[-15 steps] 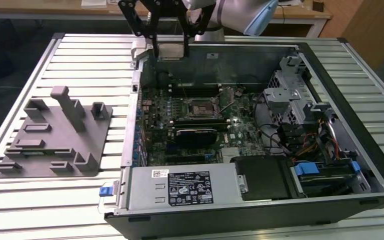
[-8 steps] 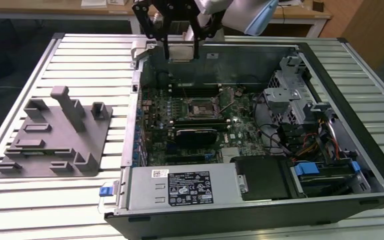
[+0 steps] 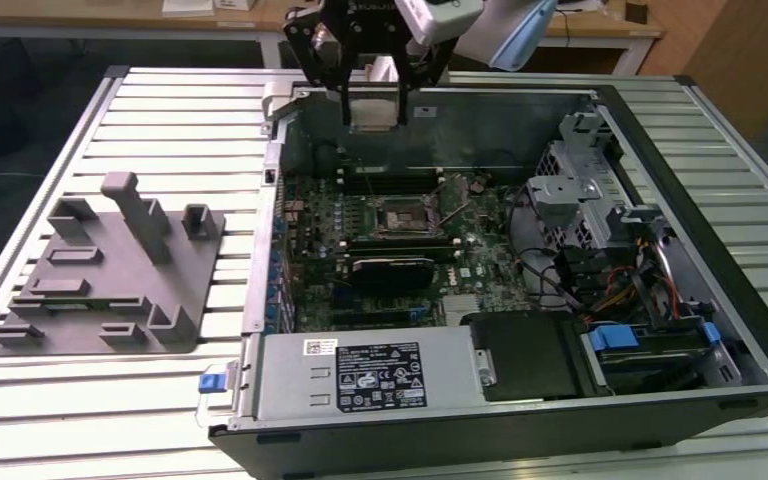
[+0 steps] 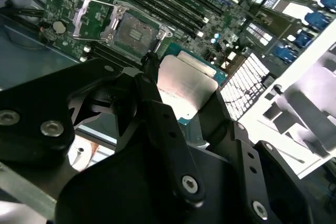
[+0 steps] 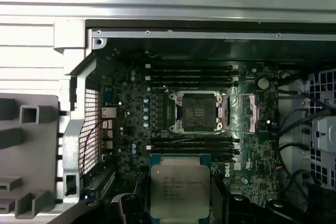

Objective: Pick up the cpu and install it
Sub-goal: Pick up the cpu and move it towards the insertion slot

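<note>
Jaws: you have them clamped on the cpu (image 3: 376,106), with a black finger (image 4: 164,124) against each of two opposite edges in the second wrist view.

Cpu: it hangs in the air, touching nothing but the fingers. In the exterior view it sits over the far side of the open computer case (image 3: 704,250), close to the case's back wall. Its silvery top faces you in both wrist views (image 4: 186,90) (image 5: 180,190), and a thin green rim shows around the metal.

Socket: the socket (image 5: 198,111) lies on the green motherboard (image 5: 131,124) between two banks of dark memory slots (image 5: 191,72). Its contact field is uncovered. It is well apart from the cpu, deeper inside the case. You can also find it in the exterior view (image 3: 398,215) and in the second wrist view (image 4: 134,30).

Fixture: the grey fixture (image 3: 104,270) with its upright posts rests on the bench, just beside the case on the exterior view's left.

Bench: the slatted metal bench (image 3: 157,110) carries both the case and the fixture.

Power supply: a grey labelled box (image 3: 371,375) fills the near edge of the case in the exterior view.
</note>
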Controlling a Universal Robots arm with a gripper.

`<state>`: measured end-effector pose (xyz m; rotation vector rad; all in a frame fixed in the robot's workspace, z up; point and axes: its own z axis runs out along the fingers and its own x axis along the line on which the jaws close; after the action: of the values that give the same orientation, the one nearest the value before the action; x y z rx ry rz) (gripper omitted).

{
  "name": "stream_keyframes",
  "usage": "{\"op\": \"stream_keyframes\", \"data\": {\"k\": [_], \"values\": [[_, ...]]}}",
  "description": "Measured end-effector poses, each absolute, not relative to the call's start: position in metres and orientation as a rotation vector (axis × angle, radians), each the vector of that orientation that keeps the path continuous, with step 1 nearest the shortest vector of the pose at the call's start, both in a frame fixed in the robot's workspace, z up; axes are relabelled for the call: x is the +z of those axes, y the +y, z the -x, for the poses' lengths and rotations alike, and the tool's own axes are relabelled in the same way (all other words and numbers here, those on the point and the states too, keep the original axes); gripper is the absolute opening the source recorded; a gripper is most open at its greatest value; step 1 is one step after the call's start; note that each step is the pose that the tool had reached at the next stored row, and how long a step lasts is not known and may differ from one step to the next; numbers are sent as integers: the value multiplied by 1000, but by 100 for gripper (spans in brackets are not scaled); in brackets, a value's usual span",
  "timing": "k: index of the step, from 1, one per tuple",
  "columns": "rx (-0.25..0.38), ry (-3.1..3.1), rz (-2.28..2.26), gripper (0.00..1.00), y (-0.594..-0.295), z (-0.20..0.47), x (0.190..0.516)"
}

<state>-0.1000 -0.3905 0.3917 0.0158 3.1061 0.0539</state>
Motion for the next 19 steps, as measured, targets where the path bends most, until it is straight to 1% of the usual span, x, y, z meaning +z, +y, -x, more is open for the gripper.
{"op": "stream_keyframes", "data": {"k": [19], "values": [[54,3106,-16,55,-371,69,358]]}}
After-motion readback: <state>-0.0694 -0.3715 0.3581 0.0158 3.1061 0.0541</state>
